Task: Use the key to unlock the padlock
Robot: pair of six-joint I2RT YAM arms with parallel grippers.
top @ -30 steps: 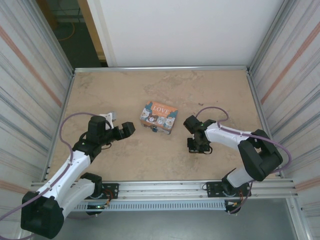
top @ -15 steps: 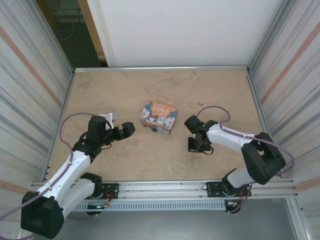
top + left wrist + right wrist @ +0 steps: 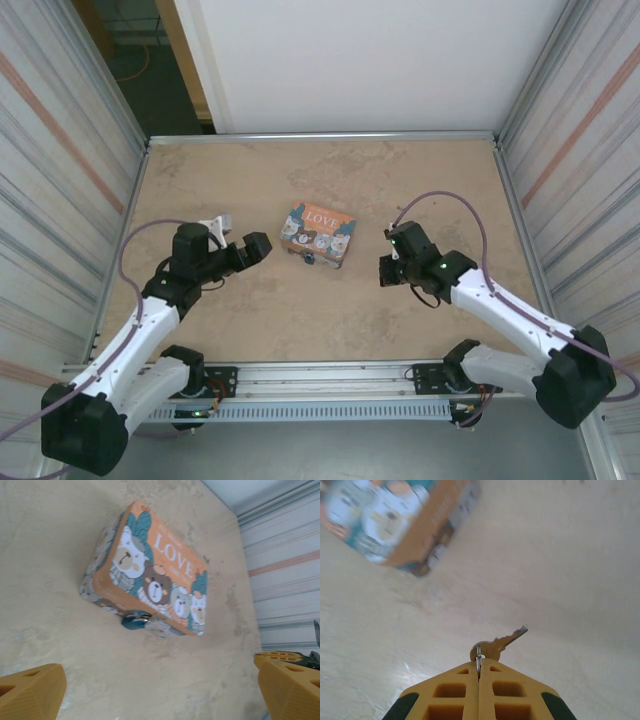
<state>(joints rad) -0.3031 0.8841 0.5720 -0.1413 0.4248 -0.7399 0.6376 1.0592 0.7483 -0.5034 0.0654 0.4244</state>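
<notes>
Sitting against the near long side of the tin [image 3: 160, 575] on the counter [image 3: 50, 555]: 1 teal padlock [image 3: 134, 622]. Right fingers [image 3: 515, 690]: clamped on the small metal ring through the bow of 1 key [image 3: 497, 641], blade pointing outward, right of the tin, apart from it. Left fingers [image 3: 30, 692]: spread wide, empty, left of the tin.
</notes>
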